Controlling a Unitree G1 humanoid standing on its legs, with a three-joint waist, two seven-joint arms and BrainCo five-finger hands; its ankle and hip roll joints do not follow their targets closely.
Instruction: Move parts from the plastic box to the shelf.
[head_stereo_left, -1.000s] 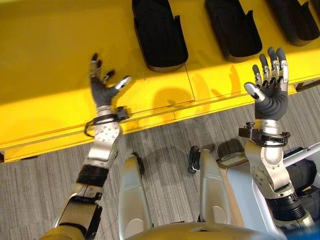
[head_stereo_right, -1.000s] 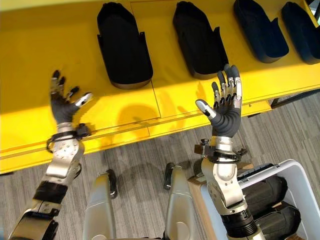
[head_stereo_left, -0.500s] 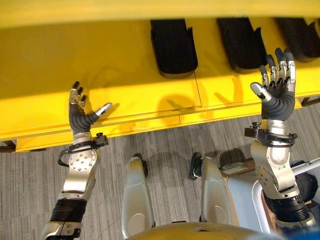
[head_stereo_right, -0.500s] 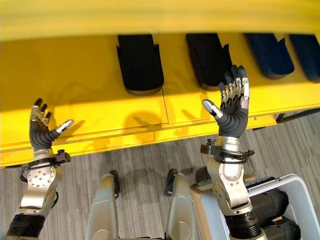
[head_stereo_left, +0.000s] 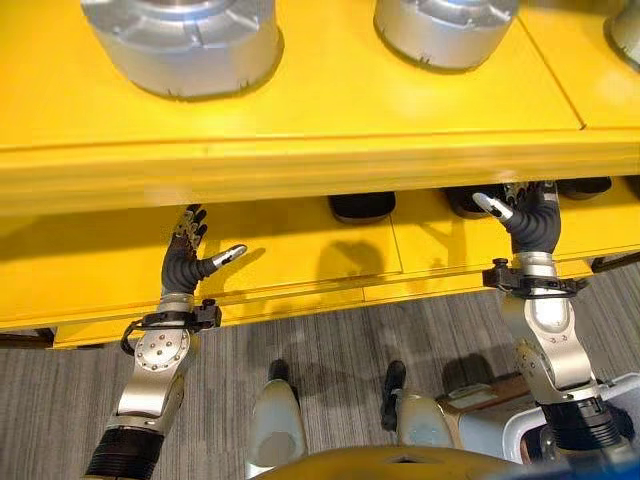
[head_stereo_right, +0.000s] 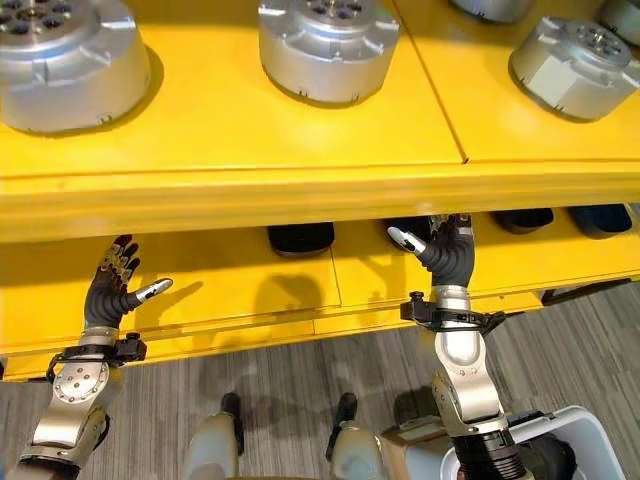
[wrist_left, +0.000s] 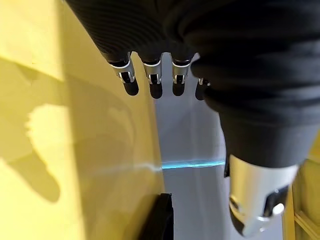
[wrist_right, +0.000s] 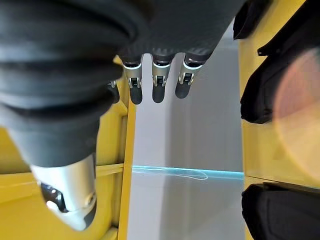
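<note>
Both hands are raised with straight fingers and hold nothing. My left hand (head_stereo_left: 185, 268) hovers over a bare stretch of the lower yellow shelf board (head_stereo_left: 90, 270). Its fingers (wrist_left: 150, 75) are spread in the left wrist view. My right hand (head_stereo_left: 528, 222) is up at the lower shelf, fingertips tucked under the upper board's front edge. Its fingers (wrist_right: 155, 75) point into the shelf, beside black parts (wrist_right: 270, 85). More black parts (head_stereo_right: 300, 238) lie on the lower level. The white plastic box (head_stereo_right: 588, 425) shows at the lower right.
The upper shelf board (head_stereo_right: 250, 180) carries several round silver metal parts (head_stereo_right: 328, 40), one large one at the left (head_stereo_left: 185, 40). Its thick front edge overhangs the lower level. Grey carpet floor (head_stereo_left: 330, 330) lies below the shelf.
The whole picture has shifted: the camera now takes in the upper shelf with its silver parts. Both hands remain open and empty at the lower shelf.
</note>
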